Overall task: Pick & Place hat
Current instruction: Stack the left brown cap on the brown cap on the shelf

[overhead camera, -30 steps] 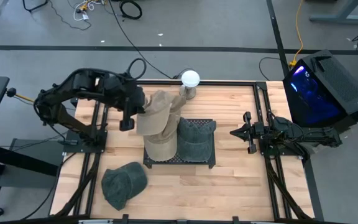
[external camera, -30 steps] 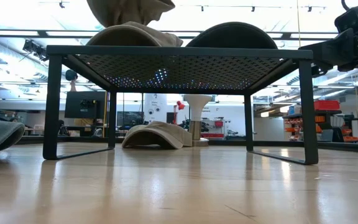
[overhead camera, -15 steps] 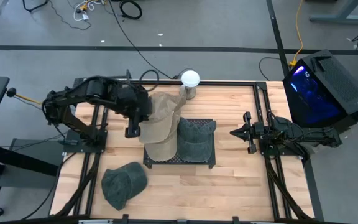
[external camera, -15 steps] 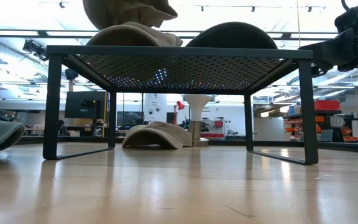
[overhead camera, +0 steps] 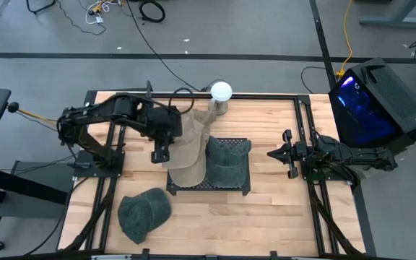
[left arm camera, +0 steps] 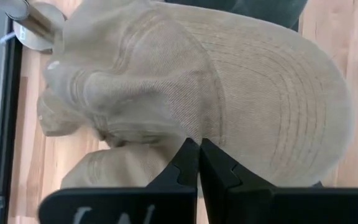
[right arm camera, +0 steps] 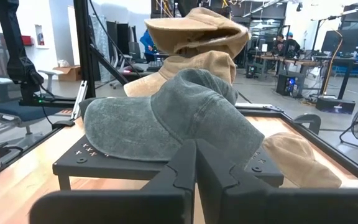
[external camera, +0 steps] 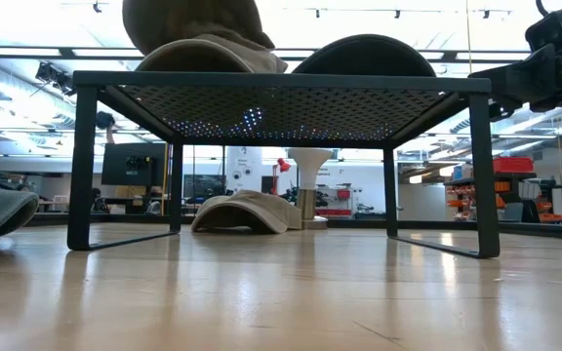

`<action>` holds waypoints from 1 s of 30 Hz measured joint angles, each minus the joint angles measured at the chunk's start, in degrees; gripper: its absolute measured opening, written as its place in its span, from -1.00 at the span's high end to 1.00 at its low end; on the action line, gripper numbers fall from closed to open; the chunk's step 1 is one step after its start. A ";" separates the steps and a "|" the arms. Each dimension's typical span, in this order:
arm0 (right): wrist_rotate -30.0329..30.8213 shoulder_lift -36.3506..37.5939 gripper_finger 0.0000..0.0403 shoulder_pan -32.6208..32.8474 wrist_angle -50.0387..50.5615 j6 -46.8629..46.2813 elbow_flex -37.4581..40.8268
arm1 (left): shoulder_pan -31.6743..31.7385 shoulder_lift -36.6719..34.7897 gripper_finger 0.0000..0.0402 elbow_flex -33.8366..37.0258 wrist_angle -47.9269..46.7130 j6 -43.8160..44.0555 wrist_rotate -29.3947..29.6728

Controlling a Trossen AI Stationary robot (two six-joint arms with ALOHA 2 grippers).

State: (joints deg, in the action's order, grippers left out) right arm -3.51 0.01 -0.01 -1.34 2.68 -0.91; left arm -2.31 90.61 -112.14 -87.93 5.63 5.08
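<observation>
Left gripper jaws pinching tan hat, contact hidden by fabric

Crumpled tan hat held just above another tan hat on the rack

Two hats on rack

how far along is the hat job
Not done yet, by the look of it: a green hat and a tan hat sit on the black rack. In hand: the left gripper is shut on another tan hat above the rack. Left: a green hat on the table. The right gripper waits, shut.
</observation>
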 joint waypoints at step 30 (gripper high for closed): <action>0.02 0.00 0.93 0.00 0.04 0.00 0.00 | -3.12 0.88 0.99 0.04 0.29 1.72 1.29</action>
State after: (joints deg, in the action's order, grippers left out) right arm -3.49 0.01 -0.01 -1.30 2.68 -0.91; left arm -5.43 91.48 -112.09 -87.63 7.35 6.37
